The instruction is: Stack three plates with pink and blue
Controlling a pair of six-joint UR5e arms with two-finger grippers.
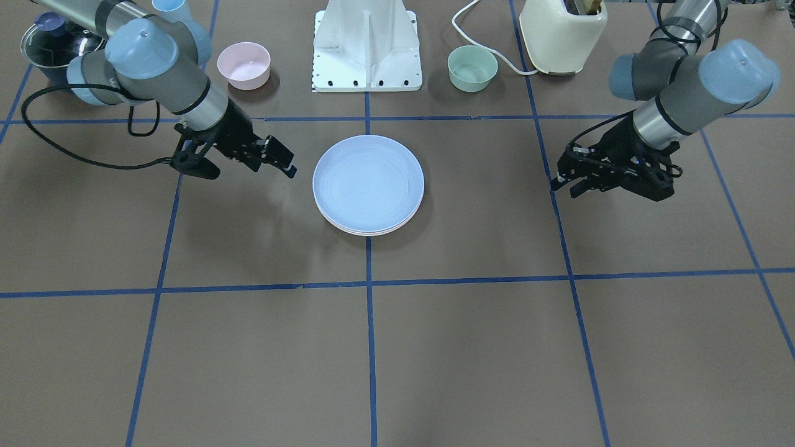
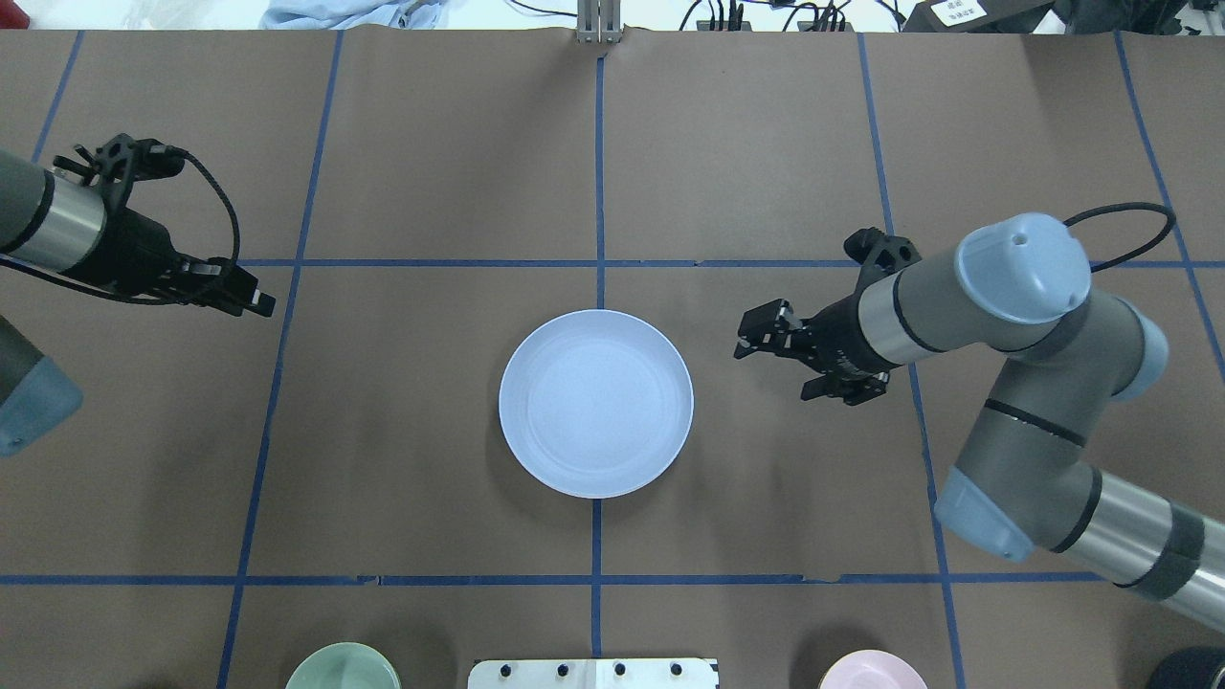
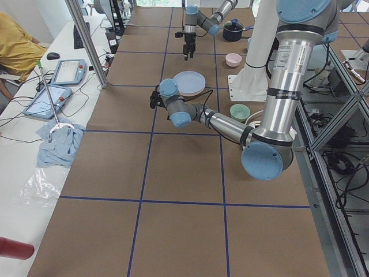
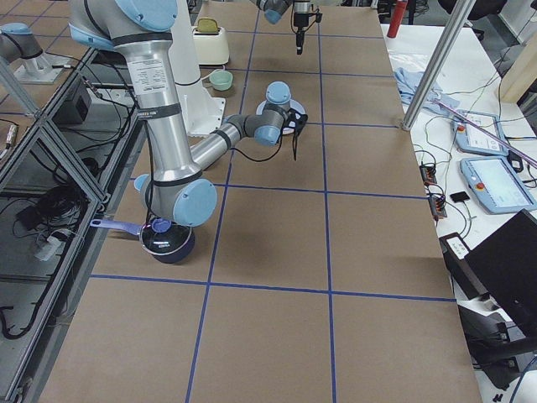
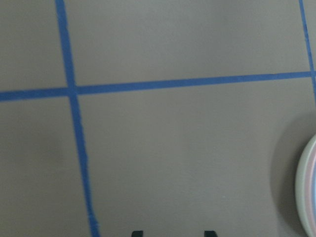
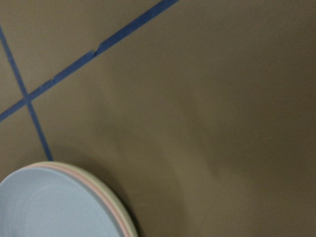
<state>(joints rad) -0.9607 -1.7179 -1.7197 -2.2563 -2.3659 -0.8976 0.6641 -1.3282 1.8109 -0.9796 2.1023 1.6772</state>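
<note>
At the middle of the tabletop (image 2: 431, 144) stands one stack: blue plate (image 2: 595, 402) on top, pink plate (image 6: 107, 203) between, cream plate (image 5: 299, 195) lowest. My left fingers (image 2: 256, 302) and right fingers (image 2: 763, 318) hang released and empty, well apart from it. Judgement: stacking complete.

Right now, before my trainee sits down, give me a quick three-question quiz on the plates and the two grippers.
1. True or false: the blue plate lies on top of the plate stack.
2. In the right wrist view, which colour shows just under the blue rim? A pink, B green, C black.
3. Fill in: the left gripper and the right gripper both hang clear of the plate ____.
Key: 1 true; 2 A; 3 stack.
</note>
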